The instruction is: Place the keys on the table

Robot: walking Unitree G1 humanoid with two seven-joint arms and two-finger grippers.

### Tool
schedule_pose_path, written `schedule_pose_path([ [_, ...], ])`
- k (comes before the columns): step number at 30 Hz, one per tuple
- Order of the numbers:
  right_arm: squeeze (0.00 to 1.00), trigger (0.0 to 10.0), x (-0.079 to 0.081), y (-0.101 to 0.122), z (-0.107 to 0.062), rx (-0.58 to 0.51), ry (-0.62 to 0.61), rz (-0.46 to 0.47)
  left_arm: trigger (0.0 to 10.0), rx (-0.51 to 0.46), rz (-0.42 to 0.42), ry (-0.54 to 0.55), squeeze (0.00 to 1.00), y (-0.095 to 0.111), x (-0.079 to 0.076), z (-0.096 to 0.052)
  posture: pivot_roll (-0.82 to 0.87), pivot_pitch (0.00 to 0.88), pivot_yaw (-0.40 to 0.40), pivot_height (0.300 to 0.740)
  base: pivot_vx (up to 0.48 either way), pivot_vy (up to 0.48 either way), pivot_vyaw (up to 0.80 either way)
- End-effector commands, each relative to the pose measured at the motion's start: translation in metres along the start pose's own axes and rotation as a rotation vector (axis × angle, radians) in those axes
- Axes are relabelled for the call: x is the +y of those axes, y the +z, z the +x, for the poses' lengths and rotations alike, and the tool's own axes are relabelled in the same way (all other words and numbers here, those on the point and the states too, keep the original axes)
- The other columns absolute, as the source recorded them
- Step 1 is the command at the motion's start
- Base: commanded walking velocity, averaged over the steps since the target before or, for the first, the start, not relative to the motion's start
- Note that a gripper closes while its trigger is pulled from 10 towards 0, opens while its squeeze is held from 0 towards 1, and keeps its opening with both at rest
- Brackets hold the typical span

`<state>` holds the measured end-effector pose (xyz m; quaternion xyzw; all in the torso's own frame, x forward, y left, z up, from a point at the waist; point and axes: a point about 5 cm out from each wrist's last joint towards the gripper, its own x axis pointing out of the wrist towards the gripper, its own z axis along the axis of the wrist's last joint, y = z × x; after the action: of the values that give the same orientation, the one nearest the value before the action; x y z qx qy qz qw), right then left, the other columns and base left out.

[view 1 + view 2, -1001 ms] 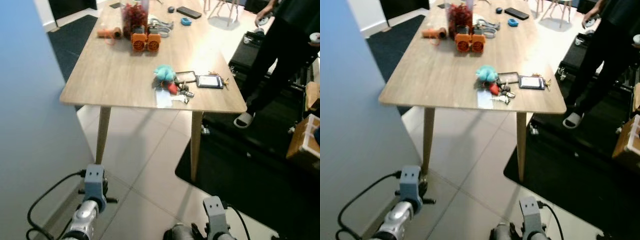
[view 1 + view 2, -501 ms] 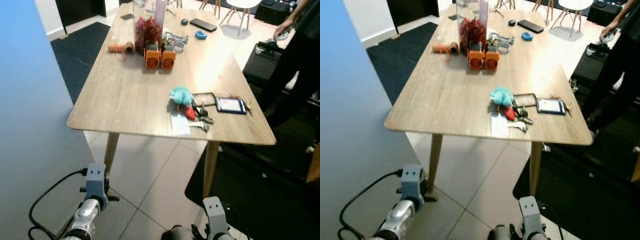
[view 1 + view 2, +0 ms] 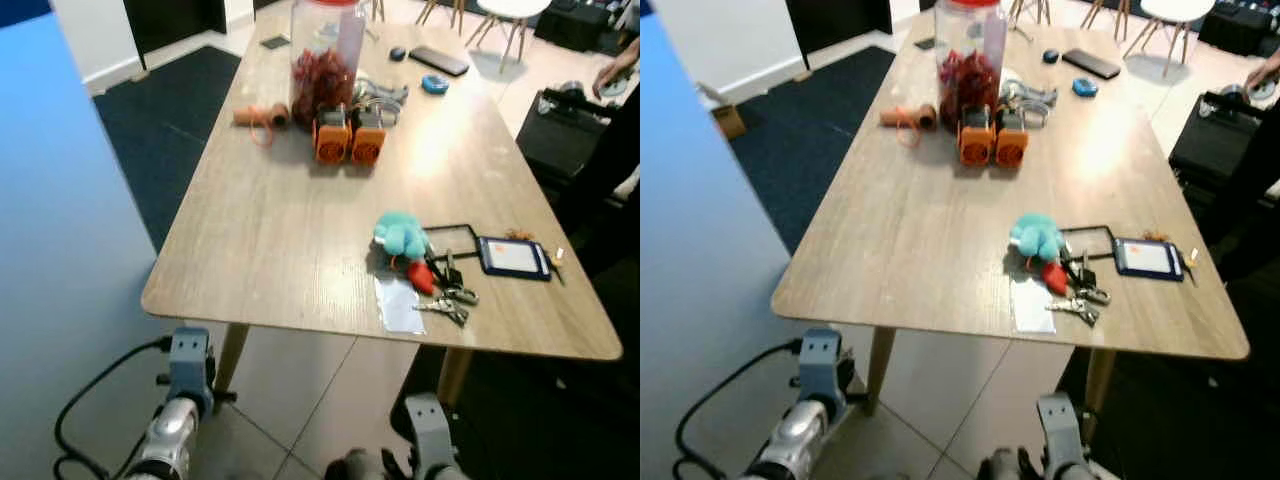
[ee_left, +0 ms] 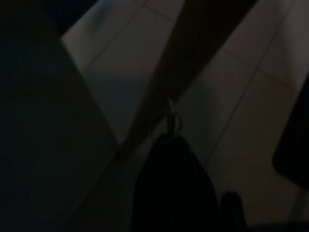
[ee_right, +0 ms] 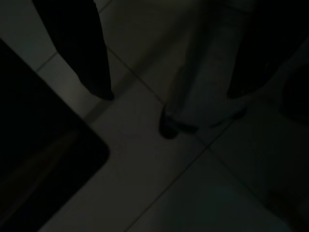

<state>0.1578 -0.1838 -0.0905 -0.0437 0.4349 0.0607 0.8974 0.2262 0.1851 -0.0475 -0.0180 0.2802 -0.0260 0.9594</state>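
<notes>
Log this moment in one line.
table: ahead | keys: on it beside teal plush | left gripper: near table height | right gripper: low, fingers open

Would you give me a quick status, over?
Left gripper near table height, shut on metal ring; right gripper open, idle. Table ahead; key bunch lies by teal plush.
</notes>
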Motion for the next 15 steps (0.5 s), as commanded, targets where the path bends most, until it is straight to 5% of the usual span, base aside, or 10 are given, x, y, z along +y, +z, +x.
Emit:
schedule_pose_path([
  [1, 0.00, 10.0, 0.0009, -0.0107, -0.0028, 0.039, -0.001, 0.008, 10.0, -0.010, 0.016, -0.004, 0.00, 0.0002, -0.0002, -0.0007, 0.04, 0.096, -0.032, 0.740, 0.000, 0.000, 0.00],
  [15, 0.00, 10.0, 0.0010, -0.0167, -0.0046, 0.059, -0.005, 0.018, 10.0, -0.013, 0.039, -0.043, 0.00, -0.0008, -0.0020, -0.0018, 0.04, 0.101, -0.029, 0.740, 0.000, 0.000, 0.00],
])
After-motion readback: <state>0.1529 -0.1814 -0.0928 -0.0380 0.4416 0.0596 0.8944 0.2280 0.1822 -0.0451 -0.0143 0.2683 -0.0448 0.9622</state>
